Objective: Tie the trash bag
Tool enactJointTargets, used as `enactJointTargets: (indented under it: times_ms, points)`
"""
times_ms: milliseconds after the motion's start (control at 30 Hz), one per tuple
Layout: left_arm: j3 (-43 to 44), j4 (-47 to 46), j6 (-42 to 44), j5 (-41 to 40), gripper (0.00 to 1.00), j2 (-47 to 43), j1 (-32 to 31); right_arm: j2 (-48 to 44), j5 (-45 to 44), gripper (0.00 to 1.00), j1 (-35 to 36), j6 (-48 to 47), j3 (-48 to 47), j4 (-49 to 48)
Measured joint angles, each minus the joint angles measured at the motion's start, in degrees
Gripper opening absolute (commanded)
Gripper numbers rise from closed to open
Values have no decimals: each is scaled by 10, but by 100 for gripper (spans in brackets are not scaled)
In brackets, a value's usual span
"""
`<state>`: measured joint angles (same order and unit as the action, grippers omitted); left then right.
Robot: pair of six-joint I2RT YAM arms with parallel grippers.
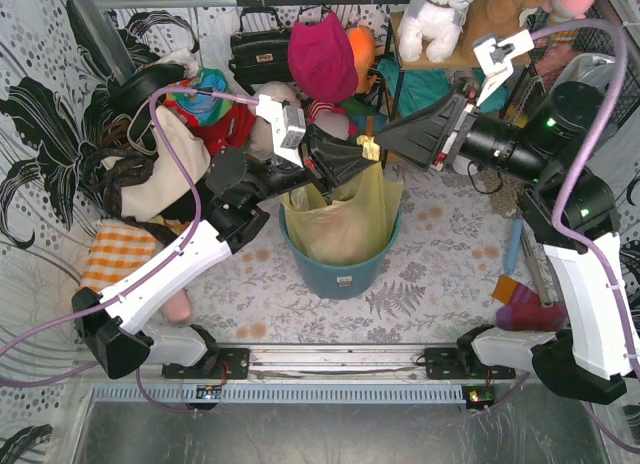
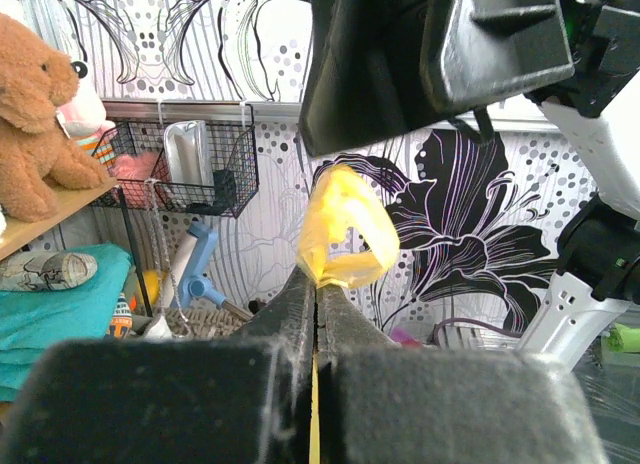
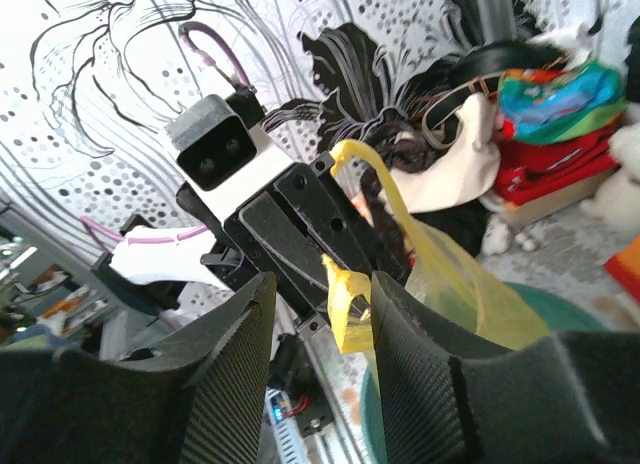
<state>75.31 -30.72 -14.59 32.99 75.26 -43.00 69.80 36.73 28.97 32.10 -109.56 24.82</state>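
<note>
Both arm bases are bolted at the near edge of the bench (image 1: 440, 244). Beyond them, at centre, stands the teal bin (image 1: 340, 276), and the trash bag (image 1: 345, 219) lines it, with its yellow-green film rising above the rim. The two arms converge just past the far rim of the bin, above the bag mouth. The left gripper (image 1: 358, 156) reaches in from the left and is clamped on a yellow strip (image 1: 370, 149) drawn up from the bag mouth. In the left wrist view its jaws are pressed flat together and a loop of the strip (image 2: 345, 229) stands out beyond the tips. The right gripper (image 1: 382, 139) reaches in from the right, tip to tip with the left one and slightly farther back. Its jaws stand partly apart and hold nothing. In the right wrist view the free end of the strip (image 3: 345, 299) hangs in the gap between the fingers (image 3: 415, 364), nearer the right-hand one; contact cannot be confirmed. The governing relation is as follows: the strip's long axis runs up from the bag mouth, through the left clamp, and into the right gripper's gap, so the right arm is the nearer for the next pinch. The bag body hangs below and near of both tips. Plush toys (image 1: 440, 14) sit on the far shelf.
</note>
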Motion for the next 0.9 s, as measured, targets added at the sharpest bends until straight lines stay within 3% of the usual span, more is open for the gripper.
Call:
enactJointTargets:
  times_ms: [333,600,767,900]
  points:
    - [0,0,-10,1,0,-1,0,49,-20,50,0,-64,-85,43]
    - [0,0,-12,2,0,-1,0,89,-3,46,0,-100,-104,90]
    - [0,1,-13,3,0,-1,0,91,10,54,0,-115,-122,103]
    - [2,5,-13,3,0,-1,0,91,25,54,0,-125,-130,104]
